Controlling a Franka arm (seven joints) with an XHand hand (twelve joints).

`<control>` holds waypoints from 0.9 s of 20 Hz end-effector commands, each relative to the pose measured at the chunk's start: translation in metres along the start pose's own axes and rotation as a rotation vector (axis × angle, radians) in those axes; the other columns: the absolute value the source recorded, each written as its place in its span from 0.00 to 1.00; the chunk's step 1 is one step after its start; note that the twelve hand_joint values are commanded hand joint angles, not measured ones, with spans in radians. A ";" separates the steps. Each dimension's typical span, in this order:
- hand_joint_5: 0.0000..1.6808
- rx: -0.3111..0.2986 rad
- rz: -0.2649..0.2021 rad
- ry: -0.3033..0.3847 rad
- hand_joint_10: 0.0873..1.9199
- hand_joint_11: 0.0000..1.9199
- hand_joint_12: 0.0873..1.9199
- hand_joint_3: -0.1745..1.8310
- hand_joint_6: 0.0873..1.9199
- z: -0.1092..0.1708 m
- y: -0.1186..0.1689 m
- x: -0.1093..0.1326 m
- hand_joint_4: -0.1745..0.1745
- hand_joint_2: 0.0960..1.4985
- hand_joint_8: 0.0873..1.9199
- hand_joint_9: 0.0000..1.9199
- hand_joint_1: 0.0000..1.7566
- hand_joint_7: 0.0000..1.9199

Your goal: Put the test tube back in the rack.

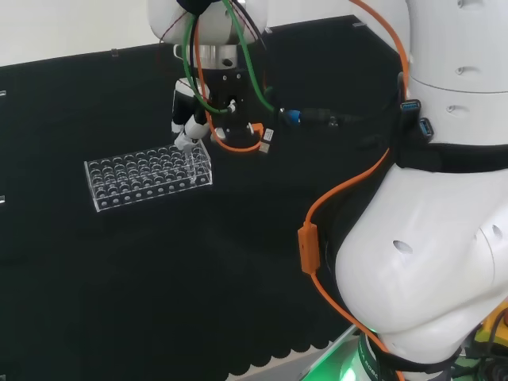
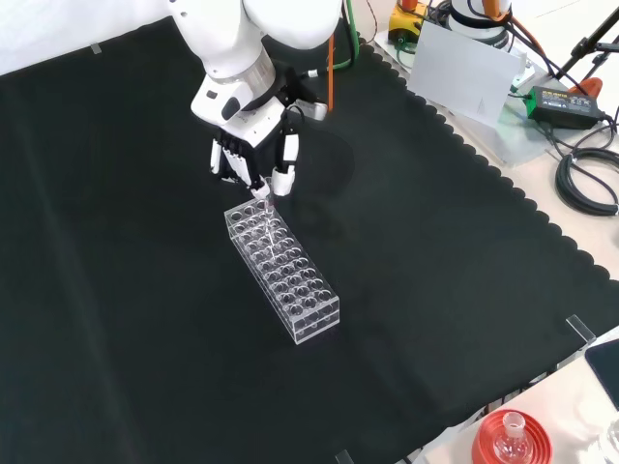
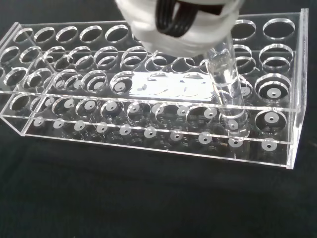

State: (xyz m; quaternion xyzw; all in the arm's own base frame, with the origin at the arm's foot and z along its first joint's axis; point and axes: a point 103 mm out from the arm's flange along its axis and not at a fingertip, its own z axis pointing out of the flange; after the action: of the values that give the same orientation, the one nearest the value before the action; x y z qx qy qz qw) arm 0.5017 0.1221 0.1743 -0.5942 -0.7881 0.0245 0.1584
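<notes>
Test tube: in the wrist view, nearest your camera, the clear glass test tube (image 3: pixel 227 89) runs from the hand down into the rack, its long axis close to upright with a slight tilt; its rounded end appears to sit in a hole of the front row, near one end of the rack, though the clear walls make the exact depth hard to tell.
Hand: the black and white robot hand (image 2: pixel 253 153) is directly above the tube, fingers curled down and pinching its upper part, so it is grasping the test tube, not released.
Key relation: the tube hangs straight below the hand and the hole lies along the same axis, so your next move is, by my reading, mostly straight down and then letting go.
Rack: the clear plastic rack with rows of round holes (image 1: pixel 147 178) lies on the black-cloth counter (image 2: pixel 126 319); in the front view its long axis runs away from the hand toward the lower right, and the hand works at its nearer, upper-left end.
Risk: a tilt could jam the tube against the hole rim.
</notes>
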 end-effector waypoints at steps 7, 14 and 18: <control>0.45 0.125 -0.020 0.081 0.16 0.22 0.73 0.37 0.36 0.005 0.001 -0.004 0.40 0.34 0.30 0.58 0.70 0.53; 0.19 0.086 -0.042 0.087 0.46 0.06 0.82 0.41 0.38 -0.016 -0.003 0.000 0.58 0.27 0.45 0.31 0.63 0.26; 0.19 0.044 -0.055 0.086 0.46 0.05 0.83 0.41 0.37 -0.038 -0.008 0.002 0.59 0.27 0.45 0.29 0.62 0.25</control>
State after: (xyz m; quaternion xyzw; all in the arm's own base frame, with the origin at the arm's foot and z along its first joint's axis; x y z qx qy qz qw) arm 0.5047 0.1196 0.1900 -0.5720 -0.7906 0.0328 0.2161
